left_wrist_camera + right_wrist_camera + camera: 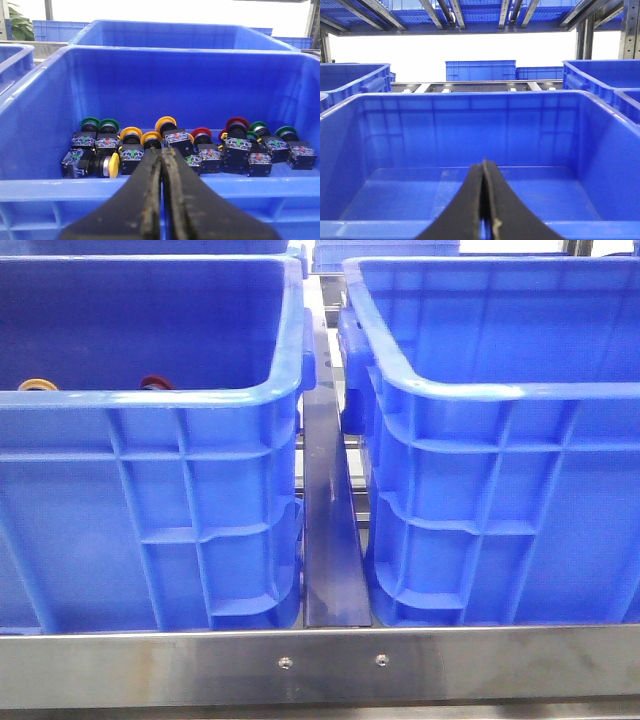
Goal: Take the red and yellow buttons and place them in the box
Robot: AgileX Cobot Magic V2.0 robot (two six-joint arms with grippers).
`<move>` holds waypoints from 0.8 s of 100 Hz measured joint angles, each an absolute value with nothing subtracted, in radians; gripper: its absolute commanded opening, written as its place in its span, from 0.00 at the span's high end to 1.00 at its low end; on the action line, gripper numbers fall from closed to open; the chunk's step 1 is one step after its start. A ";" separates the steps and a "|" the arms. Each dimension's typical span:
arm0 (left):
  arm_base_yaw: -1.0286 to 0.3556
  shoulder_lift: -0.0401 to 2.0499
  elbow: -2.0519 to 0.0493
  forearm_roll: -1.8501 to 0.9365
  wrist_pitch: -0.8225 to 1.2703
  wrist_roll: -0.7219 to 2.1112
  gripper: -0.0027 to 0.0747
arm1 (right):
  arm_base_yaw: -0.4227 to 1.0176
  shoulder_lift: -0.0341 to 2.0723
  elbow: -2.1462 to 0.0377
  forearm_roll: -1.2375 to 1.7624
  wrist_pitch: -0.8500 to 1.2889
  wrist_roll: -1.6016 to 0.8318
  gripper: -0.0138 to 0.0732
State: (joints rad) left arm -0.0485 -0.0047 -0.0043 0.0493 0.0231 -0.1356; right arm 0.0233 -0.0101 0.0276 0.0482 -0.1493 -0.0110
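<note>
Several push buttons lie along the floor of the left blue crate [60, 187]. Among them are yellow buttons [131, 133] and red buttons [201, 133]. My left gripper [162, 150] is shut and empty, held outside the near wall of that crate and pointing at the buttons. In the front view only a yellow cap [38, 385] and a red cap [155, 382] peek over the rim. The box [470, 95] is the right crate [480, 390], with nothing inside. My right gripper [484, 163] is shut and empty above the box's near rim. Neither gripper shows in the front view.
Green buttons [90, 121] lie at both ends of the button row. A narrow dark gap [330, 540] separates the two crates, which stand on a metal-edged shelf [320, 665]. More blue crates [480, 70] and metal racking stand behind.
</note>
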 measured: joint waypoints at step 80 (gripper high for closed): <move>-0.049 0.106 -0.284 0.036 0.243 -0.136 0.99 | 0.023 -0.010 0.028 0.048 -0.149 -0.011 0.92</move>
State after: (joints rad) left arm -0.0485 0.1061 -0.2837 0.0364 0.2434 -0.1356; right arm 0.0233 -0.0101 0.0276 0.0482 -0.1493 -0.0110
